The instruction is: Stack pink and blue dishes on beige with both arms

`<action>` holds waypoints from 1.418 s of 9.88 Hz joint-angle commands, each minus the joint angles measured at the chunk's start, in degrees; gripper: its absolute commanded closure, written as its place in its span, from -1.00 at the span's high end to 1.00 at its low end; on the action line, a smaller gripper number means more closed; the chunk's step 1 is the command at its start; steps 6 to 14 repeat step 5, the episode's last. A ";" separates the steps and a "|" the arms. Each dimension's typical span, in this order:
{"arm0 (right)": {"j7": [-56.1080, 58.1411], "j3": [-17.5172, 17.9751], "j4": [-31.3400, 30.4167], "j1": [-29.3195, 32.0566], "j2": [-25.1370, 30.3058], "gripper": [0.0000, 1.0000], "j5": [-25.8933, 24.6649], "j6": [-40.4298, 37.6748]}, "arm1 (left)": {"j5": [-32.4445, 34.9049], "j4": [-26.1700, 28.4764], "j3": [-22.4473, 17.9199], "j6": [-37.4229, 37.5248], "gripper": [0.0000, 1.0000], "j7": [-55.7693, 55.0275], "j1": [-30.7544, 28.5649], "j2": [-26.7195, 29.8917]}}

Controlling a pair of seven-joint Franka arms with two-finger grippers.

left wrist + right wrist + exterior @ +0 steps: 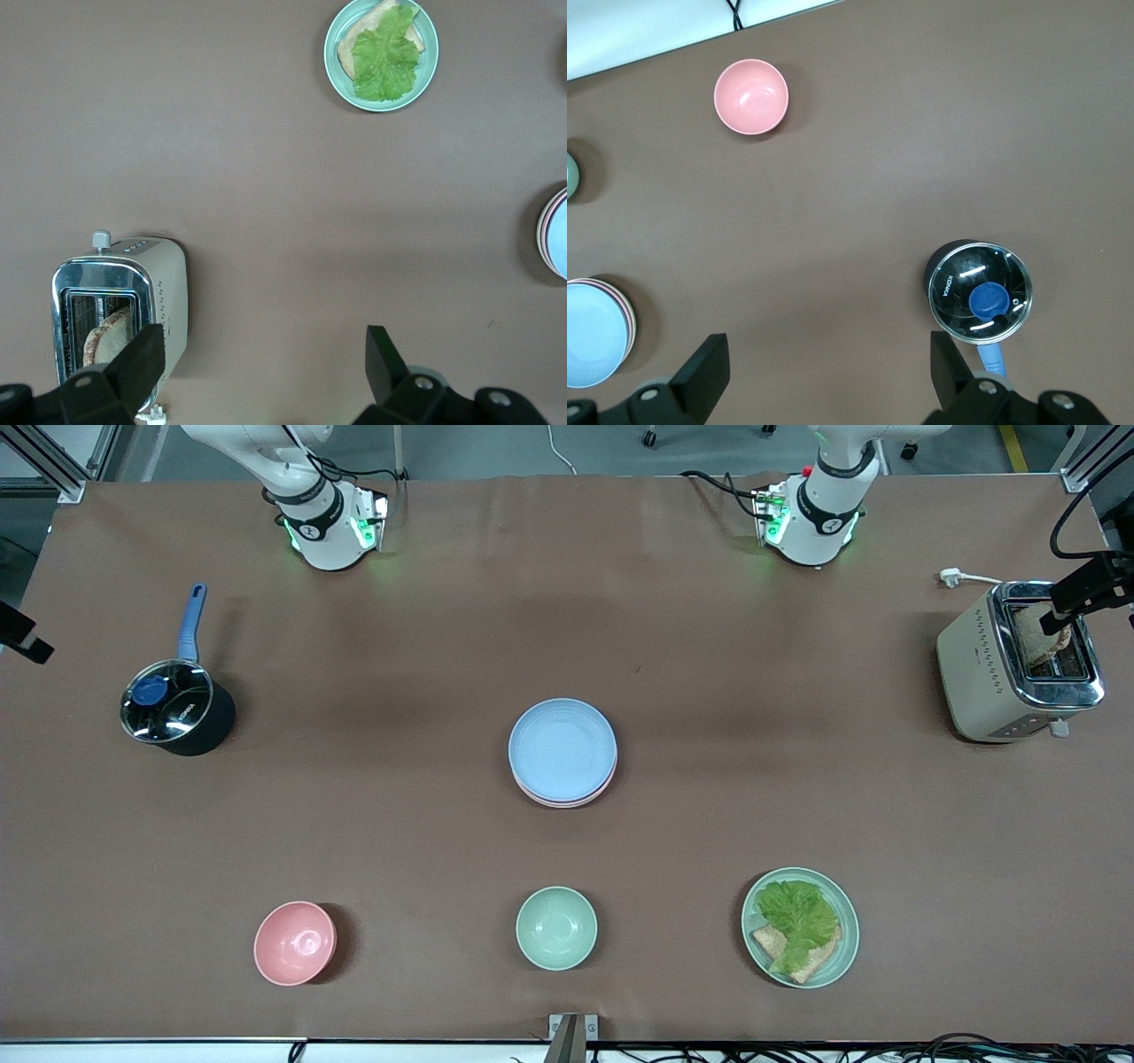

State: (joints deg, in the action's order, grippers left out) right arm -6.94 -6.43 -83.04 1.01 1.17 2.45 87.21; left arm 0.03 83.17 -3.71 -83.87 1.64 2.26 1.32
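Observation:
The light blue plate [563,747] lies on top of a stack in the middle of the table, with the pink plate's rim [567,802] showing just under it. The beige plate is hidden beneath them. The stack shows at the edge of the left wrist view [556,237] and of the right wrist view [594,332]. My left gripper [263,354] hangs open and empty, high over bare table between the toaster and the stack. My right gripper [828,359] is likewise open and empty, high over bare table between the pot and the stack. Both arms are drawn back toward their bases.
A black pot with a glass lid [177,708] stands toward the right arm's end. A toaster holding bread [1019,660] stands toward the left arm's end. Nearer the front camera sit a pink bowl [294,942], a pale green bowl [555,927] and a green plate with lettuce and bread [800,926].

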 commanded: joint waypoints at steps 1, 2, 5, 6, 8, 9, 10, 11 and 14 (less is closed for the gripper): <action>0.61 1.94 1.03 1.27 -1.52 1.00 -0.43 -0.64 | -0.91 1.64 0.28 0.55 1.00 -0.41 -0.06 0.00; 0.70 1.95 1.03 1.19 -1.52 1.00 -0.43 -0.64 | -0.91 1.64 0.28 0.55 1.00 -0.41 -0.06 0.00; 5.67 2.04 1.03 0.58 -1.43 1.00 -3.40 -0.73 | -0.91 1.64 0.28 0.64 1.00 -0.41 -0.06 0.00; 5.67 2.04 1.03 0.58 -1.43 1.00 -3.40 -0.73 | -0.91 1.64 0.28 0.64 1.00 -0.41 -0.06 0.00; 5.67 2.04 1.03 0.58 -1.43 1.00 -3.40 -0.73 | -0.91 1.64 0.28 0.64 1.00 -0.41 -0.06 0.00; 5.67 2.04 1.03 0.58 -1.43 1.00 -3.40 -0.73 | -0.91 1.64 0.28 0.64 1.00 -0.41 -0.06 0.00; 5.67 2.04 1.03 0.58 -1.43 1.00 -3.40 -0.73 | -0.91 1.64 0.28 0.64 1.00 -0.41 -0.06 0.00; 5.67 2.04 1.03 0.58 -1.43 1.00 -3.40 -0.73 | -0.91 1.64 0.28 0.64 1.00 -0.41 -0.06 0.00; 5.67 2.04 1.03 0.58 -1.43 1.00 -3.40 -0.73 | -0.91 1.64 0.28 0.64 1.00 -0.41 -0.06 0.00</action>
